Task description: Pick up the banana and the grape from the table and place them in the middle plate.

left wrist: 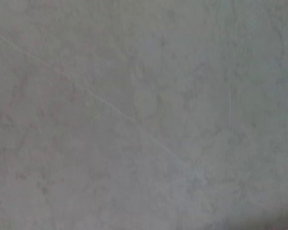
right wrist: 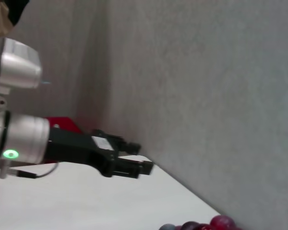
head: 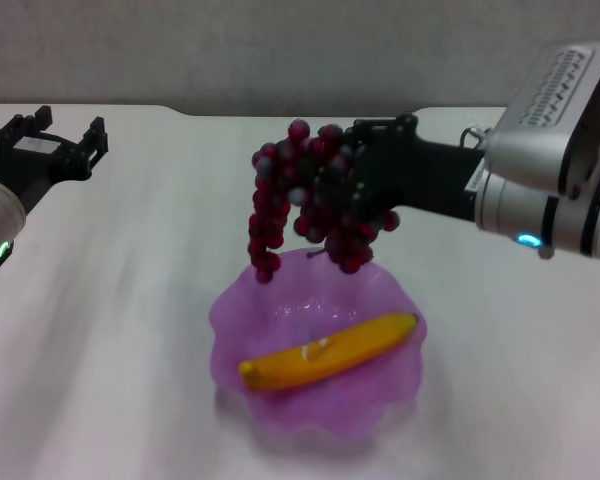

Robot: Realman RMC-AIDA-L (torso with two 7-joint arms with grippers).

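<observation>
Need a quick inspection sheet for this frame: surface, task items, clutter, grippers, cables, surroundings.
Surface: white table, bare around the plate.
Task items: banana lies in the middle plate; grape hangs above the plate's back rim, not yet down.
Clutter: nothing seen.
Grippers: right gripper shut on the grape, above the plate; left gripper holds nothing, fingers open, off to the robot's left.
Cables: thin wire by the right wrist.
Surroundings: plain grey wall behind the table.

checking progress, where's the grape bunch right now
In the head view the grape bunch hangs from the right gripper above the far rim of the purple plate, right of centre, with the banana already lying in the plate below it.
</observation>
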